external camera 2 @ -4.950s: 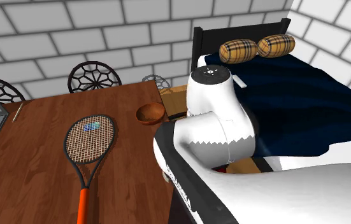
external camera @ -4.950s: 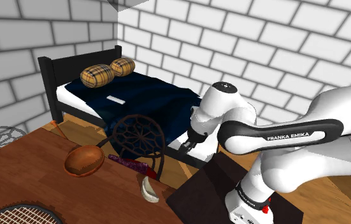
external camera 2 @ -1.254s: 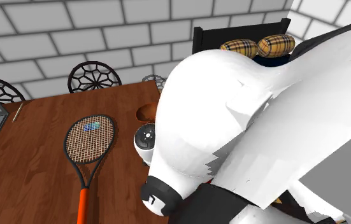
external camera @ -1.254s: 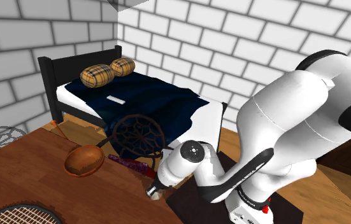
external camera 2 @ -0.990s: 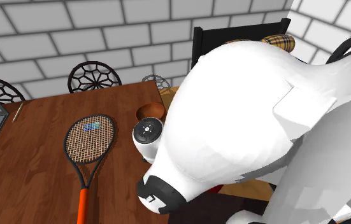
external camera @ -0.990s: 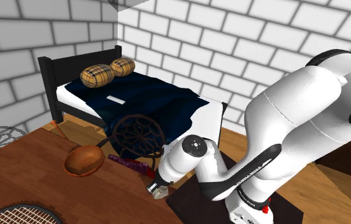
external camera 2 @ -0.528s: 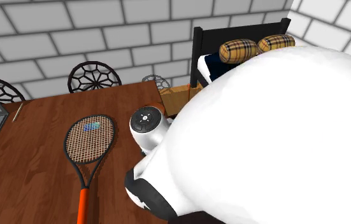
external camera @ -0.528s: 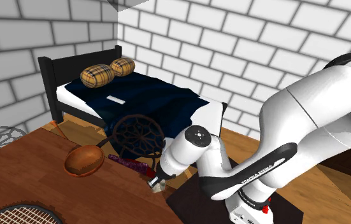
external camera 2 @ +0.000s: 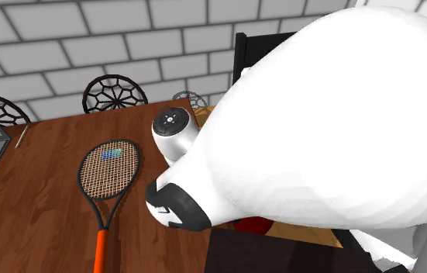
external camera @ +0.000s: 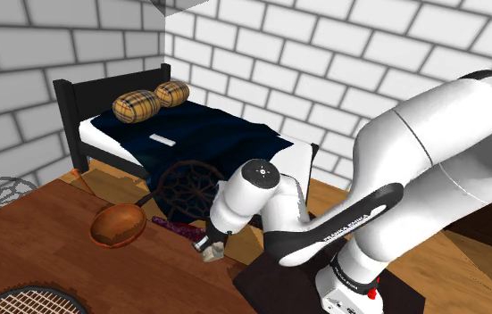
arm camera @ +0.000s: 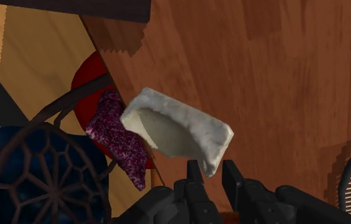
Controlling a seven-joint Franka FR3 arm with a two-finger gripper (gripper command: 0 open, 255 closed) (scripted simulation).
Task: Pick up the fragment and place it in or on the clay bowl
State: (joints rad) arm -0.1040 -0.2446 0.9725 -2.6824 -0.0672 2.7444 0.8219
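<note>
- The fragment (arm camera: 177,130), a pale curved shard with a rough outer face and a smoother hollow, hung just above the desk (arm camera: 263,76) near its edge.
- The gripper (arm camera: 213,177) was closed on the fragment, its two black fingers clasping one thin corner of the rim.
- With so slim a hold, I judged the shard could pivot or slip, so you would have done well to carry it slowly and level.
- The clay bowl (external camera: 119,225), round, shallow and orange-brown, sat on the desk apart from the shard, toward the shoulder view's left. The shard belonged over its hollow before you opened.
- The desk was dark grained wood, and a mottled purple cloth (arm camera: 120,143) lay beside its edge.
</note>
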